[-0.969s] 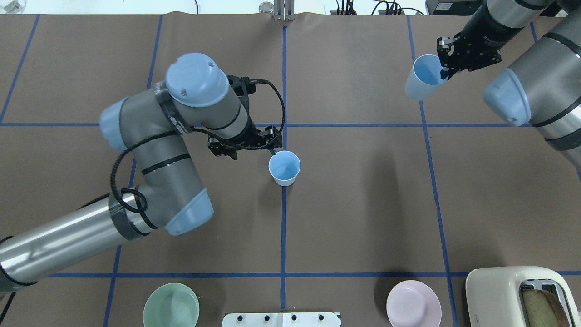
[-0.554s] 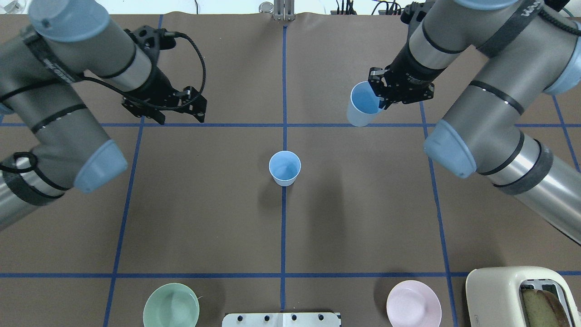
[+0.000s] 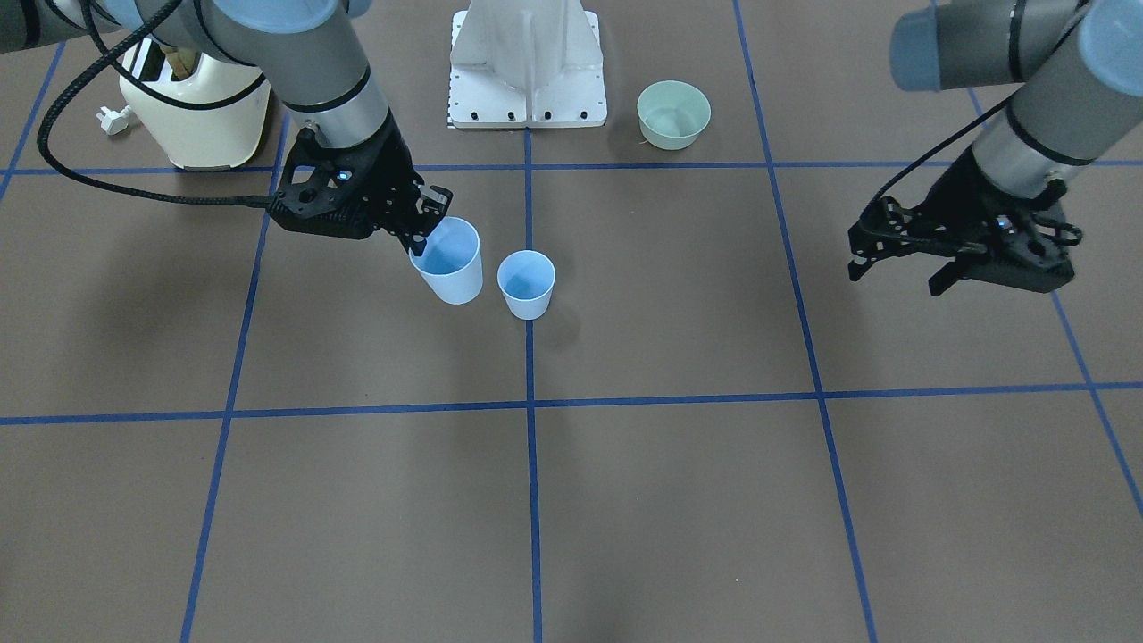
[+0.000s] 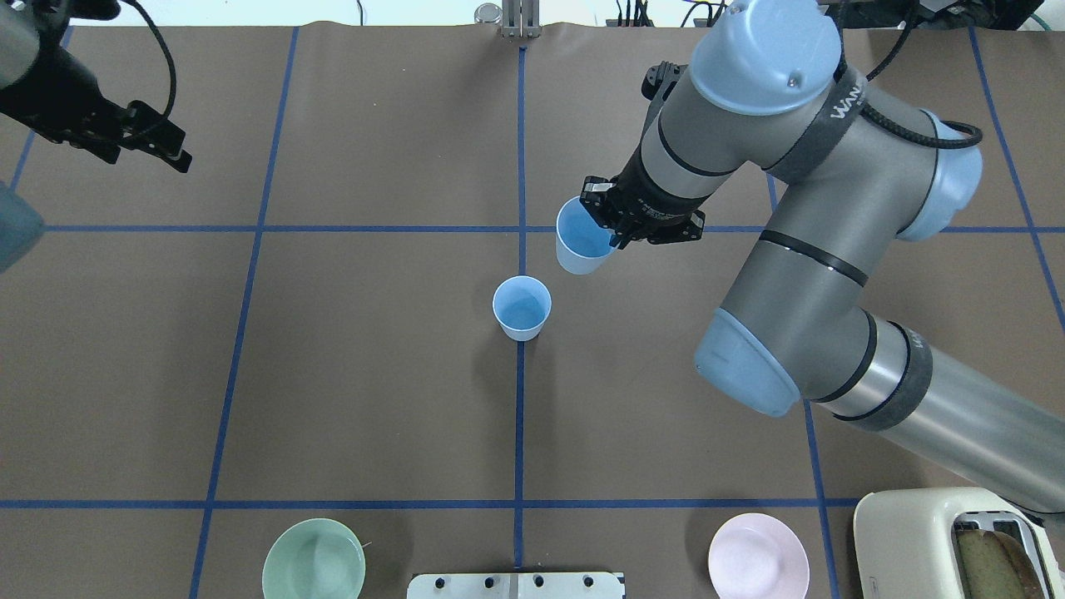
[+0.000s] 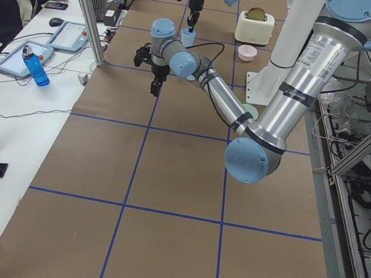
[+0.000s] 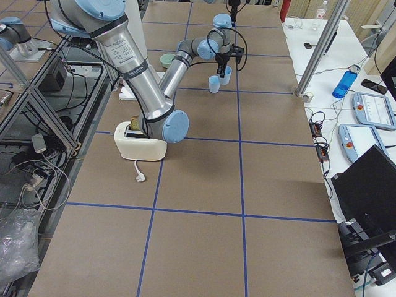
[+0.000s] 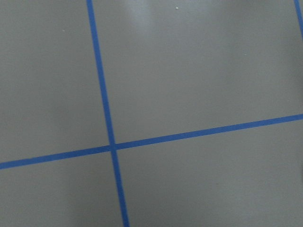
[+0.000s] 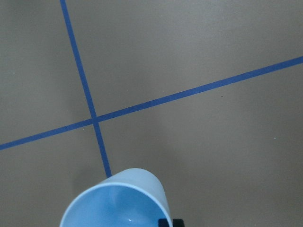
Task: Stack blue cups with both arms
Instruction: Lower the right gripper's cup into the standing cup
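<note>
My right tool (image 4: 614, 235) grips the lifted cup (image 4: 578, 247) by its rim, upright, to nest into the standing cup (image 4: 522, 308); left tool (image 3: 893, 270) open

Brown paper-covered bench (image 4: 374, 399) open all round the standing light-blue plastic tumbler (image 4: 522, 309). One near obstacle: second light-blue plastic tumbler (image 4: 578, 248), clamped in right tool (image 4: 614, 237), just beside. Pale-green bowl (image 4: 314, 559), pink bowl (image 4: 758, 556), cream toaster (image 4: 940, 541) well apart.
</note>
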Tool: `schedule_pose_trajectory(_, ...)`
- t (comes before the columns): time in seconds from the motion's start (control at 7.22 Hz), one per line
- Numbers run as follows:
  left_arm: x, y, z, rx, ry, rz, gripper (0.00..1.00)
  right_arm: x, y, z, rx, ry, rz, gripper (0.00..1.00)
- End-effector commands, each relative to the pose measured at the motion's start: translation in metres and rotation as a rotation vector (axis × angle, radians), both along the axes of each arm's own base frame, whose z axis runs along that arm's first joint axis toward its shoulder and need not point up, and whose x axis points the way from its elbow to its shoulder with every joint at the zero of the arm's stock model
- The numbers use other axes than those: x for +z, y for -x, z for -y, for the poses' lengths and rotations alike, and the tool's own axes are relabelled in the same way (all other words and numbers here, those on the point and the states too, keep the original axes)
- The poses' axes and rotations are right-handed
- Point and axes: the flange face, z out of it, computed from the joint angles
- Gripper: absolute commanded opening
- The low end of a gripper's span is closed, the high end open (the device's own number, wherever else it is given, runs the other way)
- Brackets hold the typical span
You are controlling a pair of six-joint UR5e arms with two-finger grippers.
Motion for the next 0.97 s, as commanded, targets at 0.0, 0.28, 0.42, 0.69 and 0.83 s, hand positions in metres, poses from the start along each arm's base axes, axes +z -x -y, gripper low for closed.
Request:
schedule_pose_trajectory(0.0,0.033,0.040,-0.001,0.020,-0.029,0.018,0.98,-0.019,0.035,0.000,0.005,-0.006,-0.014,0.00)
schedule_pose_trajectory(0.28,0.042,0.048,-0.003,0.024,-0.038,0.023,0.98,-0.044,0.060,0.005,0.016,-0.004,-0.014,0.00)
schedule_pose_trajectory(0.42,0.041,0.048,-0.003,0.024,-0.039,0.023,0.98,-0.046,0.073,0.002,0.020,0.010,-0.021,0.00)
schedule_pose_trajectory(0.69,0.041,0.048,-0.003,0.024,-0.038,0.023,0.98,-0.041,0.085,-0.009,0.016,0.001,-0.035,0.00)
schedule_pose_trajectory(0.83,0.042,0.048,-0.003,0.023,-0.035,0.024,0.98,-0.039,0.087,-0.012,0.022,0.003,-0.039,0.00)
